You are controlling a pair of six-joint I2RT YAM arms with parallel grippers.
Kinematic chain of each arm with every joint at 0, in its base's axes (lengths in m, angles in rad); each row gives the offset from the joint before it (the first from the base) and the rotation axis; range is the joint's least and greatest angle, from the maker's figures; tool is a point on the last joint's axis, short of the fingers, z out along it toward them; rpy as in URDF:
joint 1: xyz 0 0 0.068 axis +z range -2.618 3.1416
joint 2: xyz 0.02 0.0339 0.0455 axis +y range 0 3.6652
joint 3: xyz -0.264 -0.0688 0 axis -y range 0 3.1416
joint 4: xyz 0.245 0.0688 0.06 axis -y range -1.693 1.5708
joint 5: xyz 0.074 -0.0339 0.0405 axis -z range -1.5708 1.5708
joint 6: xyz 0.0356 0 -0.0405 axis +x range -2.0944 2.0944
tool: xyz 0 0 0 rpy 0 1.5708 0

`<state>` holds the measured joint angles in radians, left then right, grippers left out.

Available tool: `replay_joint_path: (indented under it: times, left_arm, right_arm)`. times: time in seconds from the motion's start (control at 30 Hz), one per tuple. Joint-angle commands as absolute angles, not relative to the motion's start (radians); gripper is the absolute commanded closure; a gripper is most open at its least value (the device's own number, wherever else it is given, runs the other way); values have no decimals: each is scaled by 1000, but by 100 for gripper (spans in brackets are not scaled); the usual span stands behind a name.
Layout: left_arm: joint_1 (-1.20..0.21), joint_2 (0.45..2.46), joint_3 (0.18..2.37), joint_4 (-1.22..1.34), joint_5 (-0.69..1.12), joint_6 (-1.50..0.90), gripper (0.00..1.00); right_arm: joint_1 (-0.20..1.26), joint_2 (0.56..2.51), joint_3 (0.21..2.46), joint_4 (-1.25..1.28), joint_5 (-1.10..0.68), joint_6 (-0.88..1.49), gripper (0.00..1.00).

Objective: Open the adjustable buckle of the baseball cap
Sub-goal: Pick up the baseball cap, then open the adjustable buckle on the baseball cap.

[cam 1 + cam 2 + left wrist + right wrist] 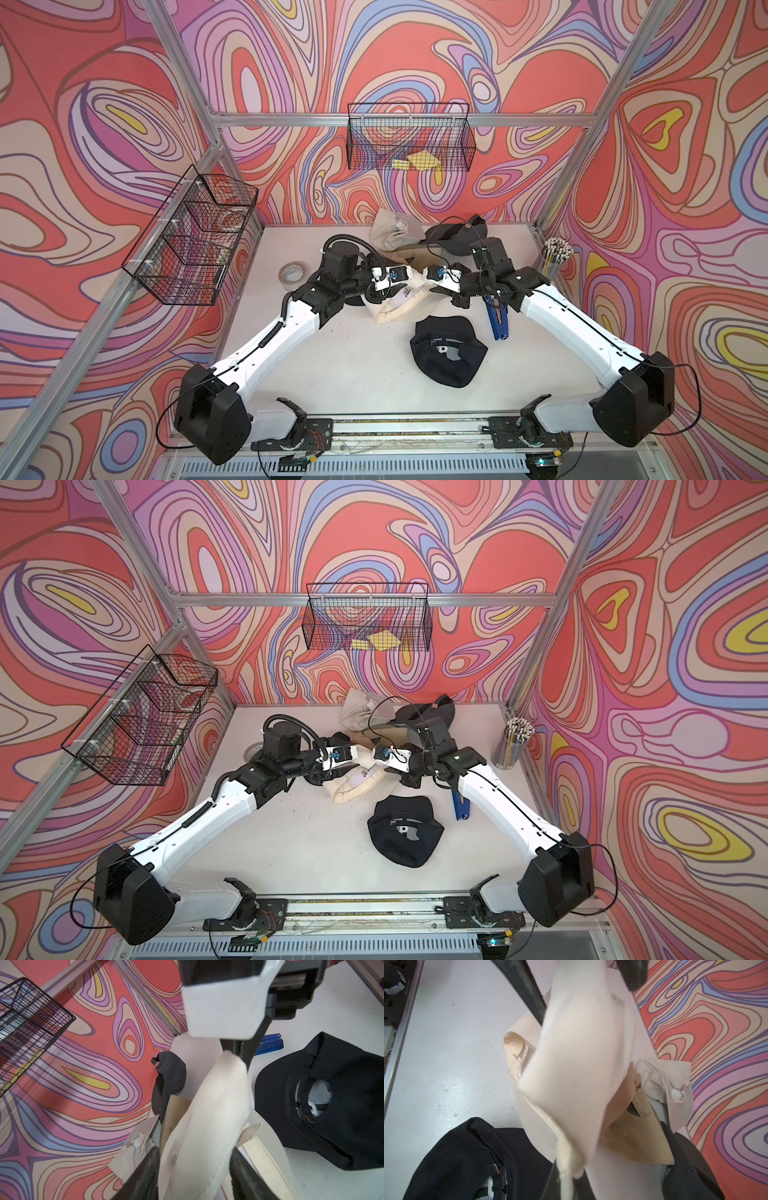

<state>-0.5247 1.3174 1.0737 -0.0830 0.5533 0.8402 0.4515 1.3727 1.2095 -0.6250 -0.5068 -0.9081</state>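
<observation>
A cream baseball cap [399, 307] [357, 787] hangs bunched between my two grippers over the middle of the table. In the left wrist view its folded crown [207, 1126] fills the gap of my left gripper [195, 1151], and both black fingers touch the fabric. My right gripper [566, 1184] is shut on a thin cream edge of the same cap, on the side opposite the left one. In a top view the left gripper [409, 280] and the right gripper [428, 282] nearly meet. This cap's buckle is hidden.
A black cap [446, 357] lies upside down in front, its metal buckle [309, 1119] showing. More caps [392, 232] are piled at the back. A blue tool [498, 320], a tape roll [292, 273], a pencil cup [555, 259] and wire baskets [191, 237] surround the work area.
</observation>
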Motion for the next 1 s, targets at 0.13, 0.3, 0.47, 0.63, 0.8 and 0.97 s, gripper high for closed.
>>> replay_joint_path:
  times: [0.13,0.3,0.47,0.63,0.8,0.97]
  left_arm:
    - [-530,1335,1099,-45,553,762,69]
    - [-529,1344,1122,12,482,562,100]
    - [-530,1351,1137,43,370,364,100]
    - [-530,1376,1231,-75,242,161,100]
    - [-530,1412,1327,-215,175,20,100]
    - [-530,1437,1387,-317,164,-64,100]
  right_arm:
    - [456,1360,1205,-595,-544,-896,100]
    - [454,1316,1116,-370,-525,-749,77]
    - [456,1275,1097,-270,-490,-564,50]
    - [455,1211,1050,-195,-448,-374,47]
    - [456,1152,994,-116,-509,-149,51]
    - [463,1126,940,-30,-661,38,59]
